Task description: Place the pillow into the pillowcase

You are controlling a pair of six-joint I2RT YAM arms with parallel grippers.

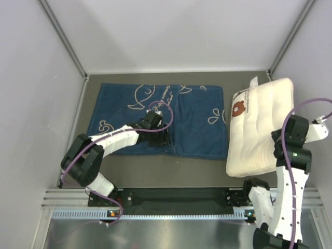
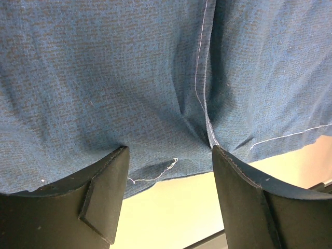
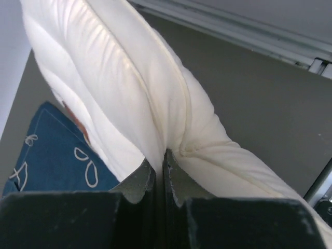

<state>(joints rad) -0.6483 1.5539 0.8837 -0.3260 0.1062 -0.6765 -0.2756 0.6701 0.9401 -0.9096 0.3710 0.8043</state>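
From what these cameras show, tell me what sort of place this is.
Most likely a robot test cell, not a home: plain white panel walls, a metal rail bearing the left arm and right arm, and a table with a pillowcase and pillow laid out.

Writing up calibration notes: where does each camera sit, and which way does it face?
Top external: above and behind the bases, looking down on table, pillowcase, pillow; left arm and right arm show.
Left wrist: on the left arm, facing the pillowcase's edge; left pincer open.
Right wrist: on the right arm, facing the pillow; right pincer shut on its seam.
Shared: top and right wrist both show pillow and pillowcase.
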